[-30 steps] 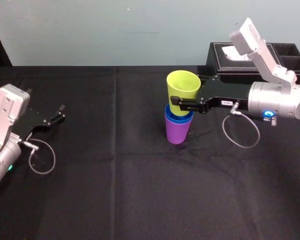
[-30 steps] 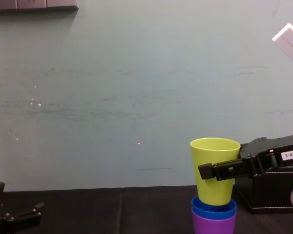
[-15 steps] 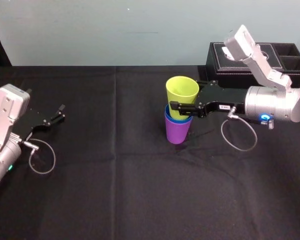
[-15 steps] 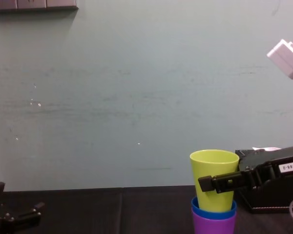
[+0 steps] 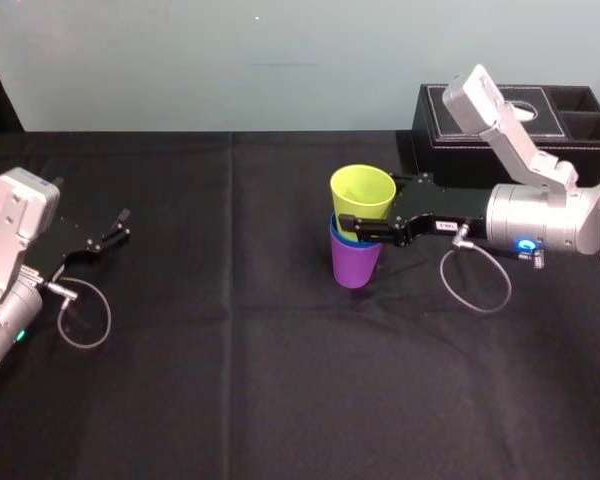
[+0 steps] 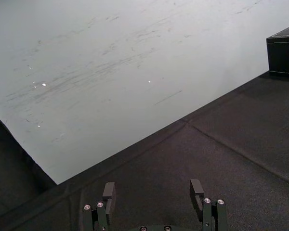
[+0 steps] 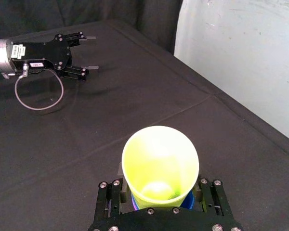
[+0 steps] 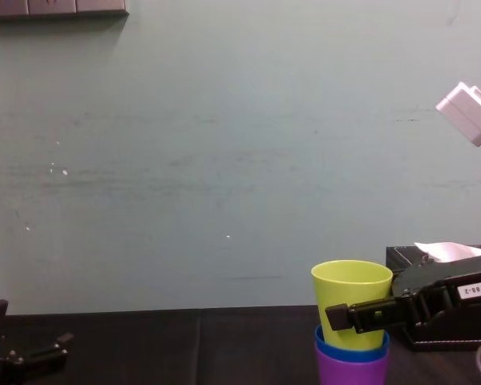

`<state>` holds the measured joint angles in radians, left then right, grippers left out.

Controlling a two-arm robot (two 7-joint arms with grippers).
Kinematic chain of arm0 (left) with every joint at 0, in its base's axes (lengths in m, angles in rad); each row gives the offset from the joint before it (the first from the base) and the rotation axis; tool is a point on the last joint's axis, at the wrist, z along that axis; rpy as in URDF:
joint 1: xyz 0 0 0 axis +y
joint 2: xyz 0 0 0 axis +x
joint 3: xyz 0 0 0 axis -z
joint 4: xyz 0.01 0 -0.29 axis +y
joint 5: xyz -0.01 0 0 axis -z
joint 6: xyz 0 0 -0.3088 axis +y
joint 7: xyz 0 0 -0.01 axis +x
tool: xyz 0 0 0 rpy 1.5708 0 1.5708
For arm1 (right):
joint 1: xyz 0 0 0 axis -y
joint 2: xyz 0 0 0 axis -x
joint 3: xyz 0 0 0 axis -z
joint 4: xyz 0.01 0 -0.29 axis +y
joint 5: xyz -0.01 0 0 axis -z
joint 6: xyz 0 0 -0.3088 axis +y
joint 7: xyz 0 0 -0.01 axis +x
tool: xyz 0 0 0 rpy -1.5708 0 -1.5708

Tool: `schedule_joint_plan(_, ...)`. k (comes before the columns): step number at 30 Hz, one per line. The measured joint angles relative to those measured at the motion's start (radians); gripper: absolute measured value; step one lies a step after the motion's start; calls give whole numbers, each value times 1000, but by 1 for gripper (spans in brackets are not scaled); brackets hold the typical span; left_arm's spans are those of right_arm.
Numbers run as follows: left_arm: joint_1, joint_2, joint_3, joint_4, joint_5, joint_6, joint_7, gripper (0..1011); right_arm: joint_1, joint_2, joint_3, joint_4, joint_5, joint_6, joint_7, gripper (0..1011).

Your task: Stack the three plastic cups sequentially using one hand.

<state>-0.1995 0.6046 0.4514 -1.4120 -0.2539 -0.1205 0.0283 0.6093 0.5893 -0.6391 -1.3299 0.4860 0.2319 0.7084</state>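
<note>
Yellow-green cup (image 5: pixel 363 195): lowered over the past second, now only partway into blue cup (image 8: pixel 351 350), itself nested in purple cup (image 5: pixel 355 262), mid-tabletop (image 5: pixel 280 380). Stack judged all but complete; release pending.
Right gripper (image 5: pixel 364 212): reaching in level from the right, jaws pinching yellow-green cup.
Left gripper (image 5: pixel 126 224): parked far left, jaws spread.

The black-clothed table (image 5: pixel 280 380) before me carries a purple cup (image 5: pixel 355 262) standing near its middle and a black box (image 5: pixel 570 115) at my far right.
</note>
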Motion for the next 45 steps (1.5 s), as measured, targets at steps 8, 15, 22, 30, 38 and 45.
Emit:
schedule_joint_plan(8,0,0,0,0,0,0,0,1011,1,0,0,-1,0,0,0,768)
schedule_joint_plan(15,0,0,0,0,0,0,0,1011,1,1,1,-1,0,0,0,950)
schedule_joint_plan(22,0,0,0,0,0,0,0,1011,2,1,1,-2,0,0,0,1003)
schedule_joint_plan(30,0,0,0,0,0,0,0,1011,2,1,1,-2,1,0,-1,1003)
schedule_joint_plan(38,0,0,0,0,0,0,0,1011,-8,3,2,-20,-2,0,-15,1003)
schedule_joint_plan(45,0,0,0,0,0,0,0,1011,-59,15,45,-61,-3,-16,-73,1003)
